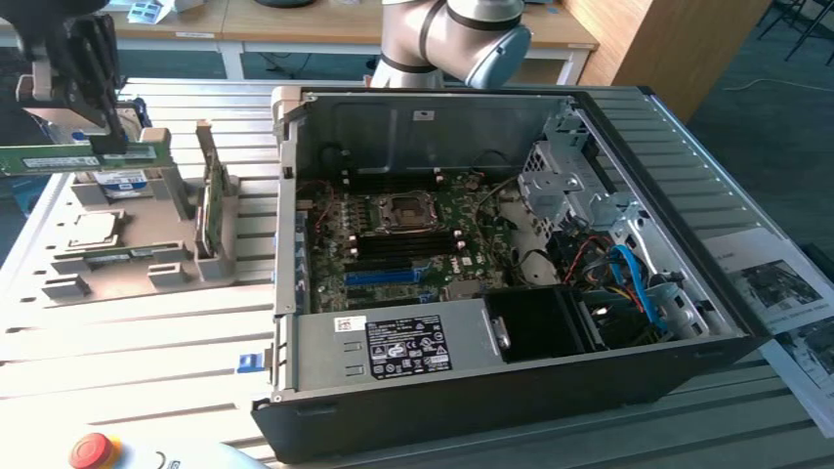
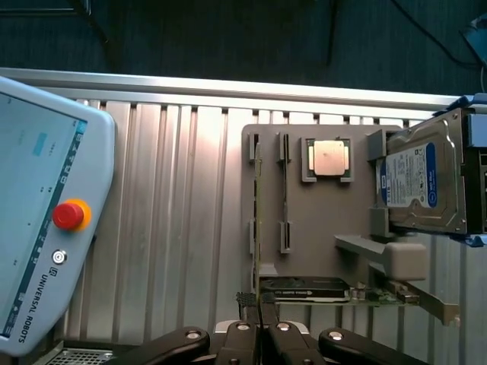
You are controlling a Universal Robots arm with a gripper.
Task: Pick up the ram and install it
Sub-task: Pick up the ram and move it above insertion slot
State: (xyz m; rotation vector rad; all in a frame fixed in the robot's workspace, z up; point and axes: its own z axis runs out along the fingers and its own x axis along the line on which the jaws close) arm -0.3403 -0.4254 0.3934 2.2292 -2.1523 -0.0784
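**A:** In the exterior view, where is the ram (image 1: 53, 159)?

**B:** In the air at the exterior view's left, above the grey holder (image 1: 183, 269). It is a long, thin green stick with a pale label, lying level. The gripper (image 1: 115, 147) has it partway along its length, with the fingers pinching the board.

**A:** What surrounds it there?

**B:** Below it the hard drive (image 1: 117, 179) and the processor (image 1: 92, 230) sit in the holder. An upright card (image 1: 209, 205) and the near wall of the open computer case (image 1: 521, 401) stand between the ram and the motherboard (image 1: 431, 234). The arm (image 1: 456, 34) rises behind the case, and everything rests on the slatted surface (image 1: 131, 332).

**A:** And the wrist view?

**B:** The fingers (image 2: 243, 338) are pressed onto the ram (image 2: 258, 213), which is seen edge-on as a thin line running away from them over the holder (image 2: 319, 228). A second thin stick (image 2: 285, 198) sits in slots just beside it. The processor (image 2: 329, 158) and hard drive (image 2: 422, 179) lie further over.

**A:** What differs between the views?

**B:** The exterior view shows the case interior and the ram's broad face. The wrist view shows a teach pendant (image 2: 46, 220) with its red button (image 2: 68, 215) lying on the surface (image 2: 183, 228).
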